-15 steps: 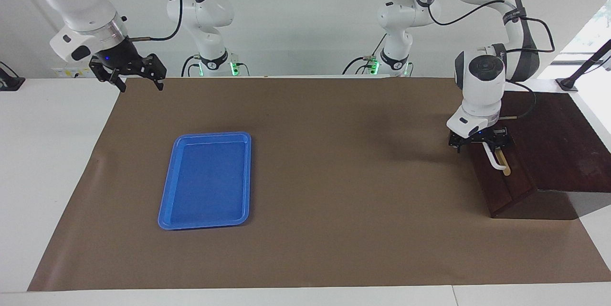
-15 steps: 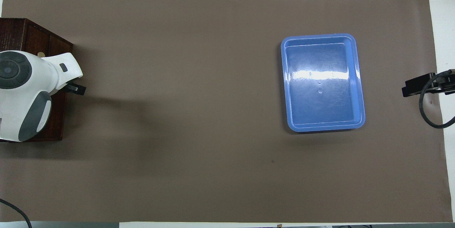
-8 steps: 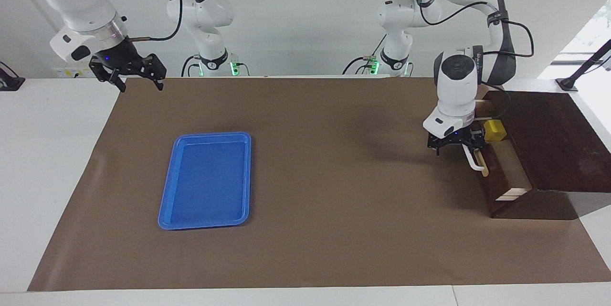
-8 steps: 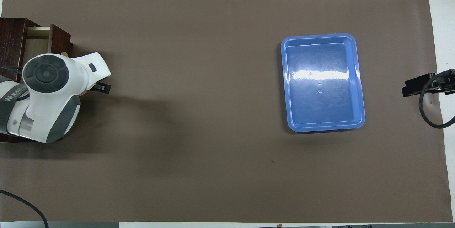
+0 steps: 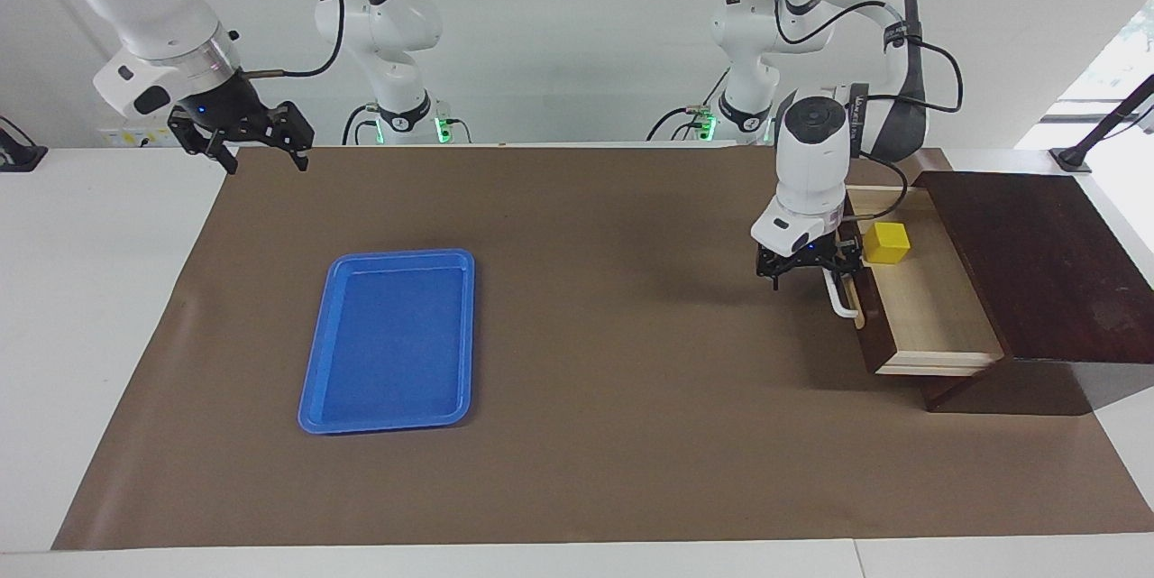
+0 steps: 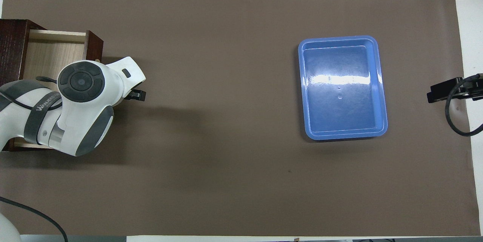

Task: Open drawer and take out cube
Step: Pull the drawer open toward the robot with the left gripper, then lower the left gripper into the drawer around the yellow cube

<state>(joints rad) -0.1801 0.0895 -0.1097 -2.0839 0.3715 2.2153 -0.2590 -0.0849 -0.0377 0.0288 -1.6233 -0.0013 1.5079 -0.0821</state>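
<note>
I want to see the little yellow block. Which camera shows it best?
The facing view. There the cube sits in plain sight inside the open drawer, at the end nearer the robots, beside the left gripper at the handle. In the overhead view the left arm covers the cube.

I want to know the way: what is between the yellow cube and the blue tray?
In the facing view, the drawer front, the left tool at its handle, then bare brown mat lie between cube and tray.

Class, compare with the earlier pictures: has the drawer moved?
Yes. The drawer, pulled by the left gripper at its handle, has slid out of the box toward the blue tray.
</note>
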